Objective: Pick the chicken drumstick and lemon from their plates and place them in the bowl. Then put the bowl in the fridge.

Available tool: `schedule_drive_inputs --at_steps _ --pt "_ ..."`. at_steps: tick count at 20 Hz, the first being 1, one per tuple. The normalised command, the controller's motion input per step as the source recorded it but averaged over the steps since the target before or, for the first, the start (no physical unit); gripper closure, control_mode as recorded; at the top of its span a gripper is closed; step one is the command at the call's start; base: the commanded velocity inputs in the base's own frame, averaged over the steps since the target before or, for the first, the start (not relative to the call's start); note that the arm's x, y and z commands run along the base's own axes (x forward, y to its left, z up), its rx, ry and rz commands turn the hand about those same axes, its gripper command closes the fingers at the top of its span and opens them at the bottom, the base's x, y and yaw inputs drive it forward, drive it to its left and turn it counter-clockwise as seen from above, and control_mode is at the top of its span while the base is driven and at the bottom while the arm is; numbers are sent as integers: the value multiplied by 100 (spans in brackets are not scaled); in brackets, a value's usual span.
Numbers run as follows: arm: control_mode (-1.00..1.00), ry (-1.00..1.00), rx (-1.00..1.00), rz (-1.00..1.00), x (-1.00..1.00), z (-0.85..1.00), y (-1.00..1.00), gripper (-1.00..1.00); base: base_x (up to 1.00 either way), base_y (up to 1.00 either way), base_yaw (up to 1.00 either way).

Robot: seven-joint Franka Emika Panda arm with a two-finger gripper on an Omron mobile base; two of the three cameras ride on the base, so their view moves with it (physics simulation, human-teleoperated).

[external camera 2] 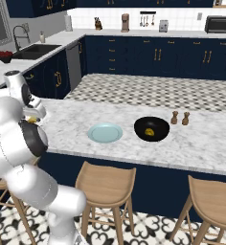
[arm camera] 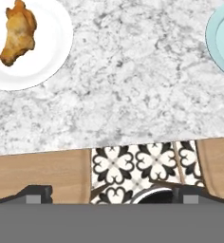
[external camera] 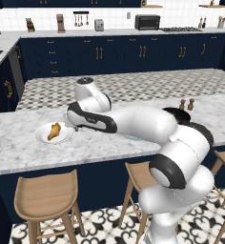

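Resting on the white plate [external camera: 42, 137] at the left of the marble counter [external camera: 19, 147], the chicken drumstick [external camera: 54, 131] lies untouched. Beside it to the right hangs the gripper [arm camera: 112, 192], its jaws spread fully wide and holding nothing. Further right sits the pale blue plate [external camera 2: 105, 132], bare, then the black bowl [external camera 2: 152, 128] with the lemon [external camera 2: 149, 131] inside it.

shakers [external camera 2: 180, 117]: two stood together near the tabletop's [external camera 2: 201, 143] far edge
stools [external camera: 46, 196]: wooden, stood along its near edge
toaster oven [external camera: 147, 22]: sat on the back counter
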Motion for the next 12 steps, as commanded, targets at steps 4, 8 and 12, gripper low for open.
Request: schedule_drive_inputs --at_steps 4,8,12 --pt "-100 0 0 -4 32 0 32 -100 0 0 0" --pt "-100 0 0 -1 53 0 17 -100 0 0 0" --pt "-100 3 0 -1 60 -6 13 -100 0 0 0"
